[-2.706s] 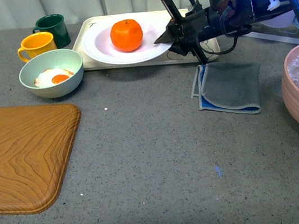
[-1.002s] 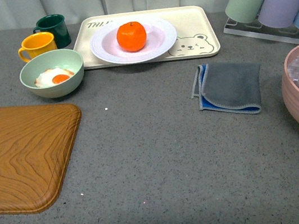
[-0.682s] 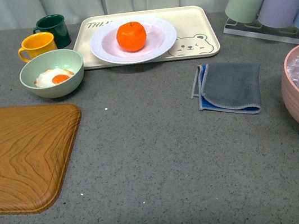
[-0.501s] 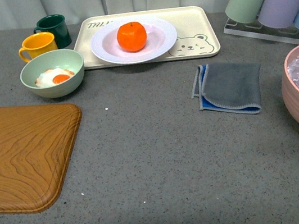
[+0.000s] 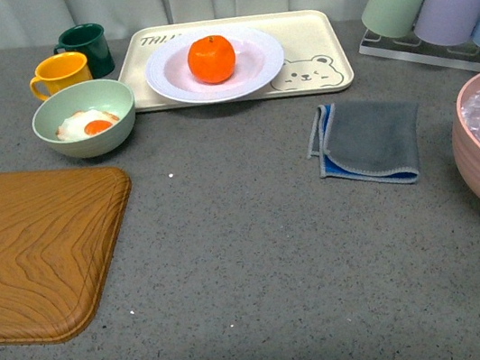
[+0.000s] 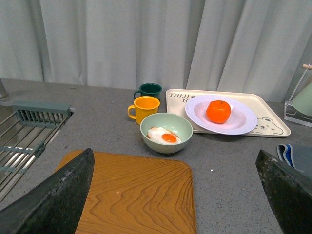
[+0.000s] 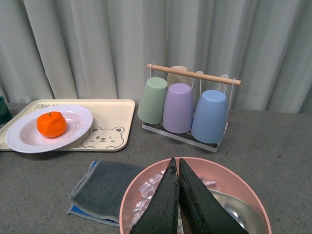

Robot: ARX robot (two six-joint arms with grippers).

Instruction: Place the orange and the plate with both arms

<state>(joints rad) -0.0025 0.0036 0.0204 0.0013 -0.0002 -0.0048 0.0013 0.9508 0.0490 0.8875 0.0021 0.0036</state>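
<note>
The orange (image 5: pixel 211 58) sits in the plate (image 5: pixel 259 60) on the tray (image 5: pixel 321 46), unchanged since the right arm left; open bench (image 5: pixel 262 259) lies ahead. Left end effector (image 6: pixel 175 195) apart, right end effector (image 7: pixel 177 195) together

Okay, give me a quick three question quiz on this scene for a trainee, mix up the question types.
1. True or false: the orange rests on the plate.
2. Multiple choice: what does the plate sit on? A) the wooden board B) the bear tray C) the grey cloth
3. Fill in the blank: the mint-green bowl holds a fried ____.

Key:
1. True
2. B
3. egg
</note>
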